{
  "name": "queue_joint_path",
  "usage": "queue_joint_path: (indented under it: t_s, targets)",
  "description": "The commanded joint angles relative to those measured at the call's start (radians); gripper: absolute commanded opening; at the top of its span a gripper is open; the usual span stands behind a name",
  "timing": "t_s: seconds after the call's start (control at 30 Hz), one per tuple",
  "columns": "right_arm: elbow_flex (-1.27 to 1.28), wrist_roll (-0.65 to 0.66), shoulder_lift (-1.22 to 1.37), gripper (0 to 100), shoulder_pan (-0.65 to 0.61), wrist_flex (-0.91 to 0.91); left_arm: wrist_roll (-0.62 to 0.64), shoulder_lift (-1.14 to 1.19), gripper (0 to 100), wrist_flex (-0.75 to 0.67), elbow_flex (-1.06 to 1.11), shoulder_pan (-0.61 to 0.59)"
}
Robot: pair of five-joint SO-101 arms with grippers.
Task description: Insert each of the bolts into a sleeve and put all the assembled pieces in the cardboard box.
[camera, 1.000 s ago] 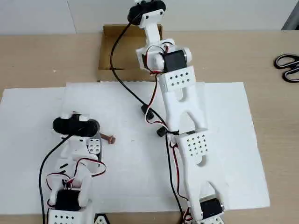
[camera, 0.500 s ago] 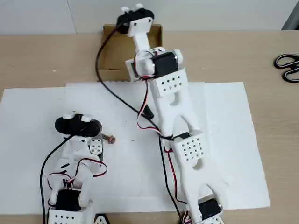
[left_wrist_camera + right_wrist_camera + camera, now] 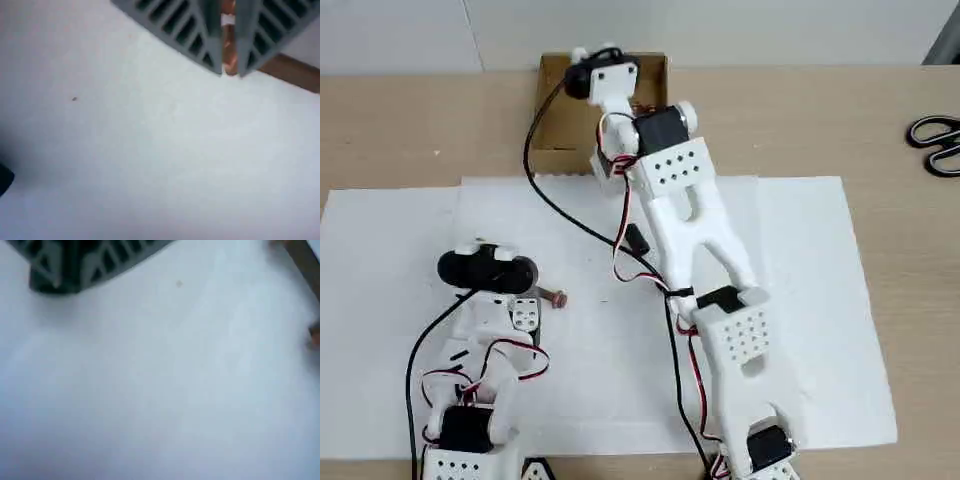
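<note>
A wooden table (image 3: pixel 840 120) is seen from above, with a large white paper (image 3: pixel 800 300) spread over its middle and lower part. A cardboard box (image 3: pixel 555 120) is set at the upper centre of the high view, touching the paper's upper edge. Scissors (image 3: pixel 935 140) are laid at the right edge of the frame, on bare wood beside the paper.

The left arm (image 3: pixel 470 400) is folded at the lower left of the high view. The left gripper (image 3: pixel 229 71) is clenched on a rusty bolt (image 3: pixel 229 30). In the left wrist view the copper-coloured piece is pinched between two grey ribbed fingers (image 3: pixel 180 25), close over the paper. In the high view the bolt (image 3: pixel 553 298) is seen sticking out to the right of that gripper, left of the frame's centre. Whether it touches the paper cannot be told.

The right arm (image 3: pixel 670 190) is stretched from the bottom centre up to the upper centre, and its wrist is held over the box. The right gripper (image 3: pixel 55 270) is shown as a dark ribbed shape at the upper left of the right wrist view, over a white surface. Whether it is released or clenched cannot be told.
</note>
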Motion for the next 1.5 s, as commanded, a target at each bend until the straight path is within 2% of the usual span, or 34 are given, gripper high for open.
queue_joint_path:
  t_s: [0.0,0.2,0.47,0.67,0.8,1.47]
  targets:
    - [0.12,0.078,-0.094,0.4,-0.002,0.015,-0.005,-0.005,1,0.005,-0.002,-0.002]
    - [0.212,0.172,-0.07,0.4,-0.004,0.013,-0.005,-0.005,1,0.006,-0.002,-0.002]
    - [0.212,0.183,0.005,0.6,-0.001,-0.001,-0.006,-0.009,1,0.025,-0.002,-0.002]
    - [0.212,0.184,0.044,10.6,-0.001,-0.002,-0.006,-0.009,1,0.023,-0.002,-0.002]
    - [0.212,0.184,0.059,8.2,-0.001,-0.015,-0.006,-0.009,1,0.023,-0.002,-0.002]
    - [0.212,0.183,0.168,8.4,-0.002,-0.053,-0.006,-0.009,1,0.021,-0.002,-0.002]
